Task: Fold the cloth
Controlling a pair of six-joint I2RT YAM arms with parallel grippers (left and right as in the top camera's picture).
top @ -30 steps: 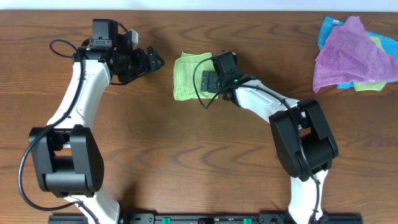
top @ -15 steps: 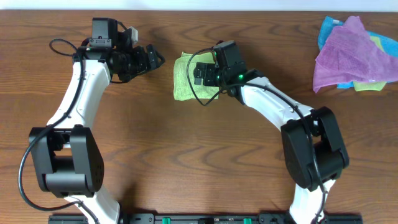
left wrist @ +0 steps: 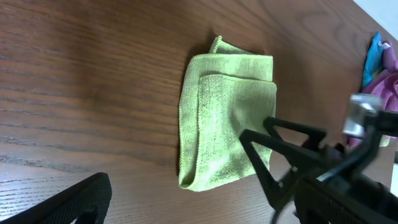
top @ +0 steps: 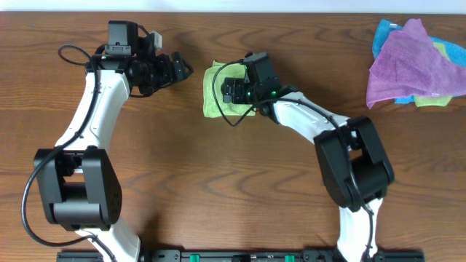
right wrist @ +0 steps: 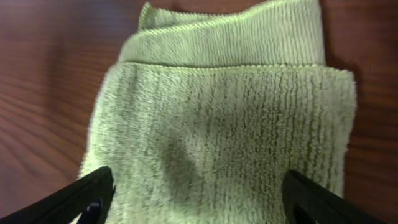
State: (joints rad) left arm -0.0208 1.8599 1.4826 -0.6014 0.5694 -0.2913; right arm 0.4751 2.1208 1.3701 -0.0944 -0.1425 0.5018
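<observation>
The lime-green cloth (top: 213, 92) lies folded into a small rectangle on the wooden table, at the back centre. My right gripper (top: 232, 92) hovers over the cloth's right half, open. In the right wrist view the cloth (right wrist: 217, 106) fills the frame, with the open fingers (right wrist: 199, 199) wide apart at both lower corners. My left gripper (top: 180, 69) is open and empty, left of the cloth and apart from it. In the left wrist view the cloth (left wrist: 217, 112) lies ahead of the left gripper's fingers (left wrist: 205, 208), with the right arm's gripper (left wrist: 289, 155) over its right side.
A pile of other cloths sits at the back right corner: a purple cloth (top: 408, 62) on top of a blue cloth (top: 382, 33). The table's back edge (top: 291, 13) runs well behind the green cloth.
My right gripper has shifted a little to the left over the cloth and its wrist has turned. The left arm and the cloth have not moved.
</observation>
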